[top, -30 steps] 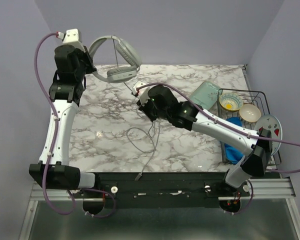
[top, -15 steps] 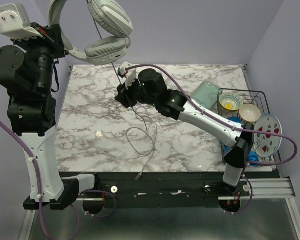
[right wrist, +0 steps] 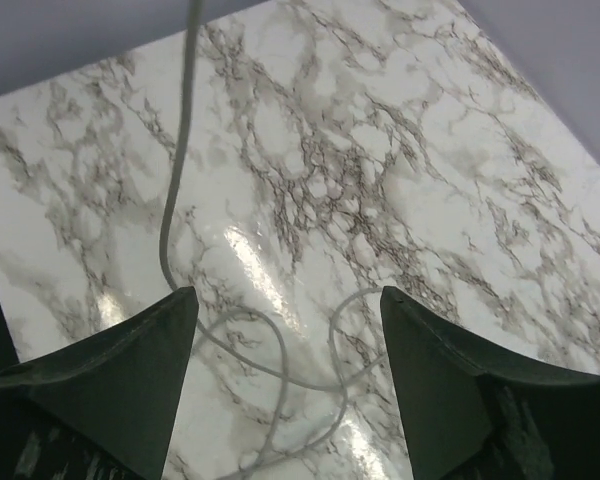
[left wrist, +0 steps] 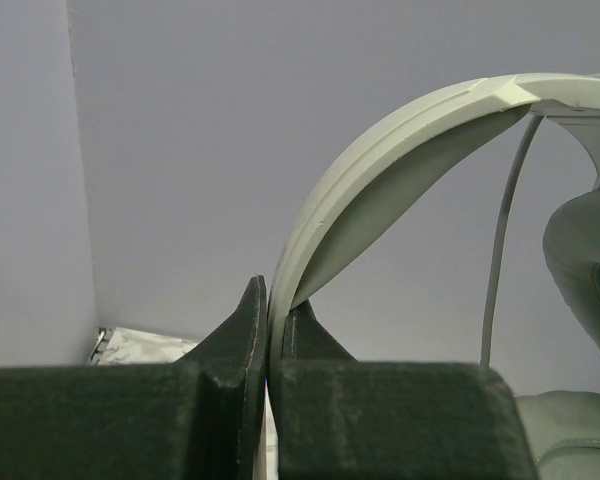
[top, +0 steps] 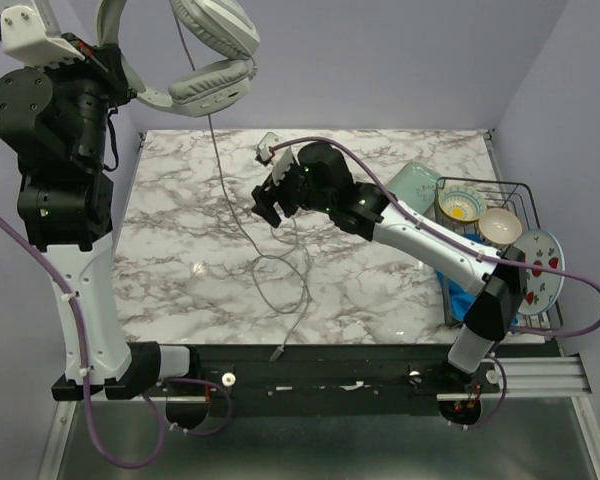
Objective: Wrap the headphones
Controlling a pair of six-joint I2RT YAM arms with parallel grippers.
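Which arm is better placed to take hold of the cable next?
Right. The right gripper hangs open above the cable looping on the table. The left gripper is shut on the headband, holding the headphones high.

Illumination is bright, even and diffuse, coming from overhead. The marble table top (top: 380,290) carries small specular patches: one near its front left in the top view, and three in the right wrist view, two of them between the fingers (right wrist: 110,380) of the right gripper (right wrist: 287,297). Shadows on the table are faint and soft-edged. The walls (top: 400,60) show no hot spots. In the left wrist view the left gripper (left wrist: 273,300) is near-black with little surface detail and slightly soft. The headband of the headphones (left wrist: 380,160) is sharper. The right gripper fingers are blurred at the lower frame edge. The top view is sharp throughout.
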